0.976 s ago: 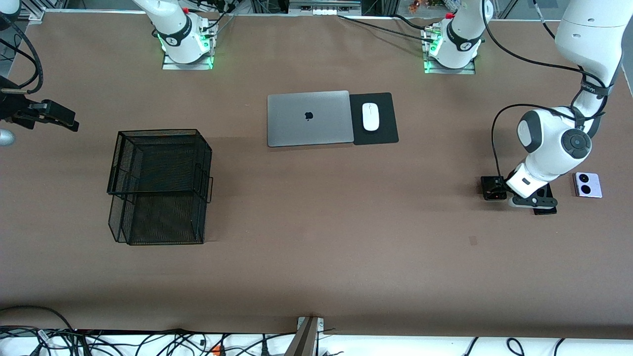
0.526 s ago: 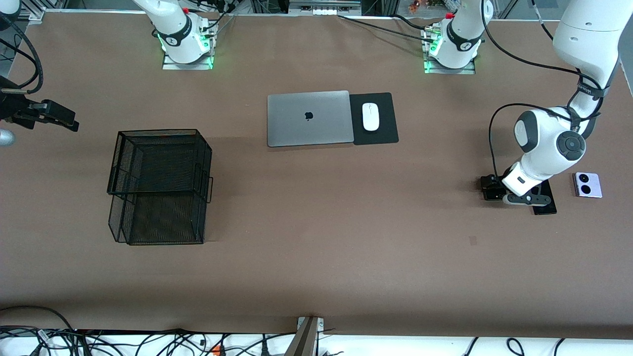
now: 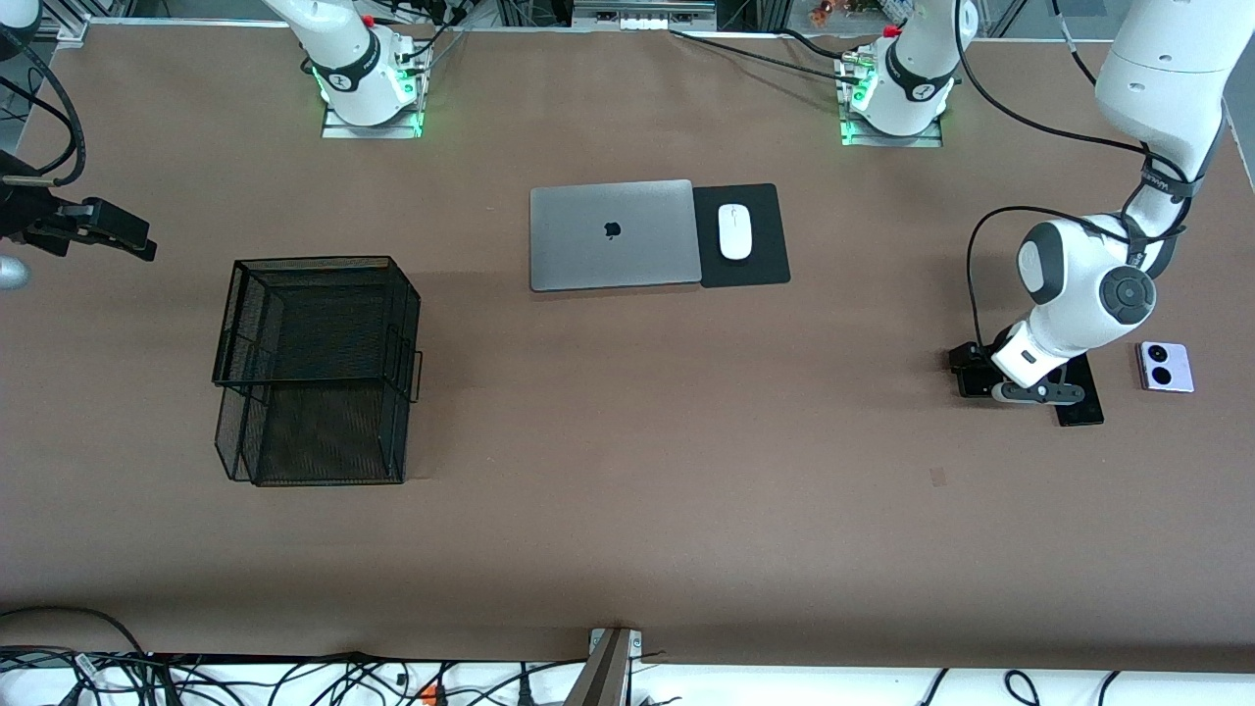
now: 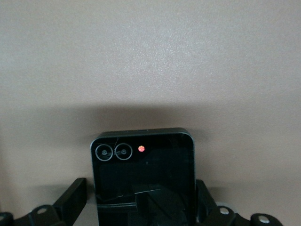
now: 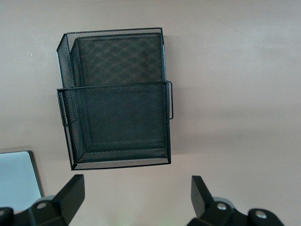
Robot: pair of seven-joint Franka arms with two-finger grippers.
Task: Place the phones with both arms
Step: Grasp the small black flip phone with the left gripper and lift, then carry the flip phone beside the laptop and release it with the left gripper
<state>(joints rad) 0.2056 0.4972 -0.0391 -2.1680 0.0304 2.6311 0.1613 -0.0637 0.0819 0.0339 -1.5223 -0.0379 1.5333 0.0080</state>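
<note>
The long slim black phone [image 3: 1081, 397] lies flat on the brown table [image 3: 627, 510] toward the left arm's end; of the three phones, its visible end reaches nearest to the front camera. The lavender-white phone [image 3: 1165, 366] lies just beside it, still closer to that end of the table, with its two black lenses facing up. The small squarish black phone [image 3: 971, 378] lies on the slim phone's side toward the right arm, close to it.

The left gripper [image 3: 1029, 392] is low over the small black phone. In the left wrist view the phone [image 4: 143, 176] sits between the two fingers [image 4: 70, 202], which stand spread on either side of it. The jaws are released; no contact with the phone's edges shows.

The black wire-mesh basket [image 3: 319, 368], made of two stepped compartments, stands toward the right arm's end of the table. Nothing shows inside it in the right wrist view [image 5: 117, 99].

Farther from the camera, the closed grey laptop [image 3: 613, 235] lies at mid-table, with the white mouse [image 3: 734, 231] on a black mouse pad [image 3: 765, 240] touching its edge.

The right gripper [image 3: 108, 230] waits in the air over the table's edge at the right arm's end, its fingers [image 5: 70, 195] spread and holding nothing.
</note>
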